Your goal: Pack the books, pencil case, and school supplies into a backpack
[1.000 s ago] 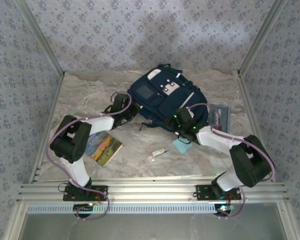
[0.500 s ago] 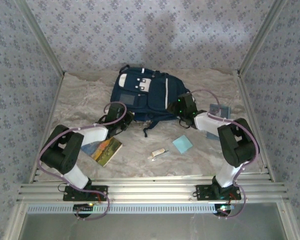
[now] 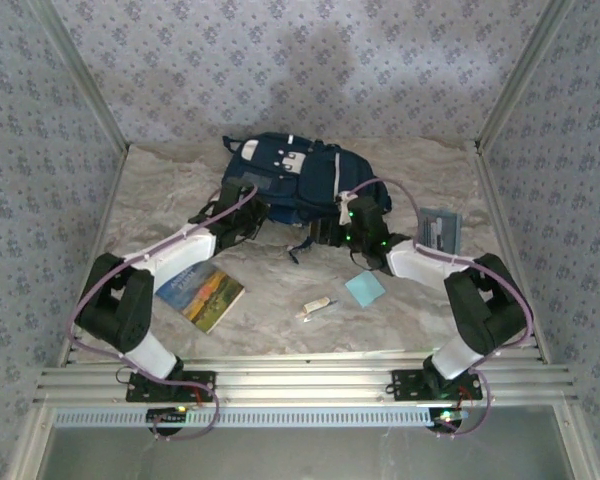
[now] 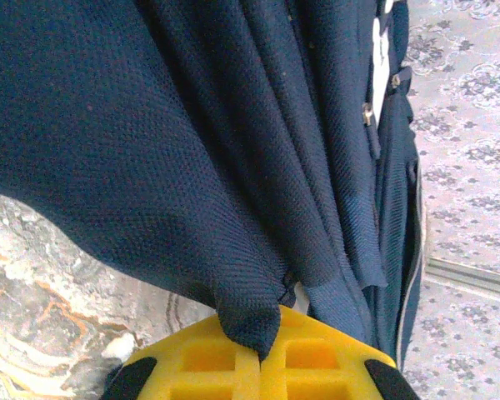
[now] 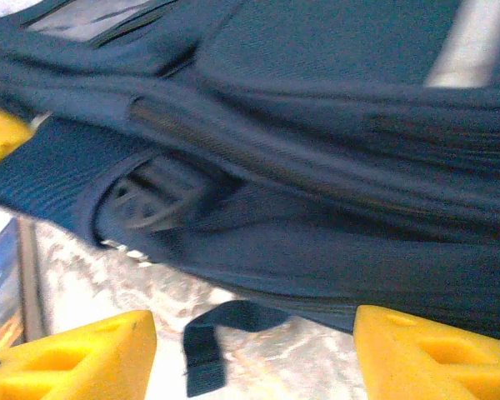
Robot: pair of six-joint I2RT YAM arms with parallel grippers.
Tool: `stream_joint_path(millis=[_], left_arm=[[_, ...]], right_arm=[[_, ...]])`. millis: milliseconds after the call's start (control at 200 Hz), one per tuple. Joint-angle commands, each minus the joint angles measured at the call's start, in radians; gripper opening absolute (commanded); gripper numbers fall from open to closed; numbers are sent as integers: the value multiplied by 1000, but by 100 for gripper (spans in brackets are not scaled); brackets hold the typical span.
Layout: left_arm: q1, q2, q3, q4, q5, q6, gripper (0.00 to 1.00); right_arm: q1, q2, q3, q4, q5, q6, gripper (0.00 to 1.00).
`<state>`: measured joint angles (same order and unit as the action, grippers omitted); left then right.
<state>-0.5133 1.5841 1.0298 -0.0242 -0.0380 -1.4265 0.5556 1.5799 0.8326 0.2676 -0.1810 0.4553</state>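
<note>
At the far middle of the table [image 3: 160, 190] lies the backpack [image 3: 290, 180], navy with white patches, on its side, no open mouth visible.

Left gripper [image 4: 258, 350] is clamped tight on a fold of its fabric at the near-left edge. Right gripper [image 5: 250, 350] stands wide at the near-right edge, gripping nothing, with a loose dark strap [image 5: 204, 350] hanging between its fingers.

Step, as I read it: getting the bag held and opened.
- Keep the left pinch firm as the anchor.
- Close the right on a zip pull or flap edge, not on that strap.
- The right wrist view is blurred and I can't pick out a pull, so it likely needs a slow approach.

Nothing looks packed yet.

Counts, big to small:
- Backpack: one.
- Book [image 3: 200, 295]: one, near left beside the left arm.
- Pencil case [image 3: 439, 232]: one, grey, far right, just beyond the right arm.
- Light-blue pad [image 3: 365, 289]: one, near right of centre.
- White stick [image 3: 315, 308]: one, just near-left of the pad, apart from it.
</note>
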Motion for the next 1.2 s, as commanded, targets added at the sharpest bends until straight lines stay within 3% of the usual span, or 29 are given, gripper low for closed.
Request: stream_joint_path(millis=[0,325,914,1194], left_arm=[[-21,-73,-1,3,0,-89,0],[-36,-93,-2,-9,-14,-131,0],[-42,-144,-38,1,-20,-168,0],[-42,-176,-55,3,-28,-178,0]], right_arm=[[37,3,-22,94,-33,-32,66],[102,83,33,171,-16,-45,62],[130,242,73,326,211,-28,59],[146,317,125,352,253,-71,40]])
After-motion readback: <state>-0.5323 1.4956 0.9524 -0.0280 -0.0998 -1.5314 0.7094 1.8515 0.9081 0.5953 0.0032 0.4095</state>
